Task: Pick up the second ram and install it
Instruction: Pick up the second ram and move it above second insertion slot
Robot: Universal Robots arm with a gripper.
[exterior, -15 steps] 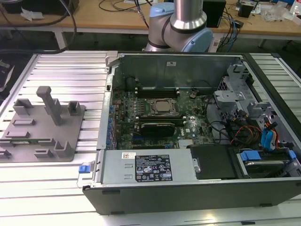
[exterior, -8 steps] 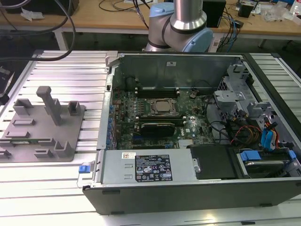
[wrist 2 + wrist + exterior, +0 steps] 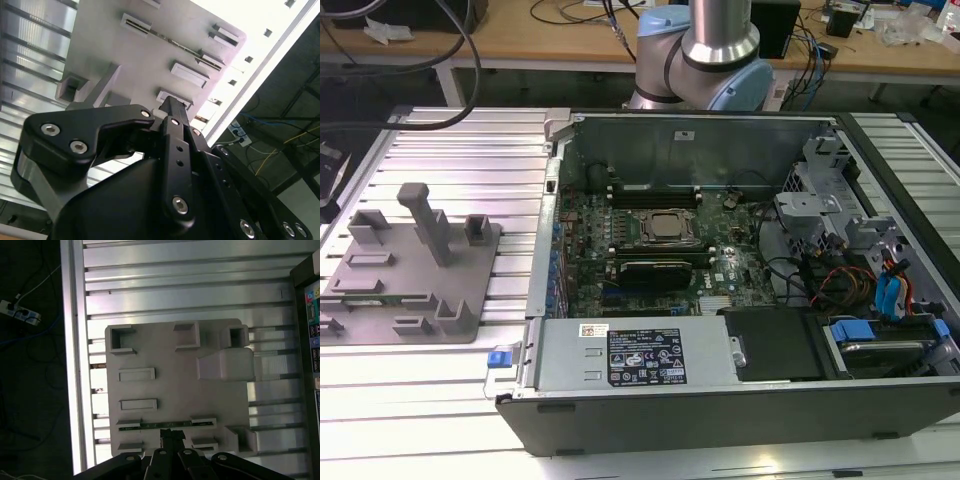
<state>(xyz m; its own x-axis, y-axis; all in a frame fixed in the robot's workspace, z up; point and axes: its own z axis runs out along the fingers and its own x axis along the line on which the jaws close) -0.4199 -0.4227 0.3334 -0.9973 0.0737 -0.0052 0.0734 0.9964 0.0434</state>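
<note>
Ram (image 3: pixel 145 425) sits by the fixture's (image 3: pixel 175 385) edge: probably light, stiff, fragile; hold it mid-length. Gripper (image 3: pixel 173 433) jaws look closed, empty.

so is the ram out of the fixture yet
No, in the first wrist view the ram stands upright in the fixture.

second ram (image 3: pixel 380 297) upright in grey fixture (image 3: pixel 465 275) beside open computer case (image 3: pixel 720 412), arm (image 3: pixel 720 40) behind
</note>
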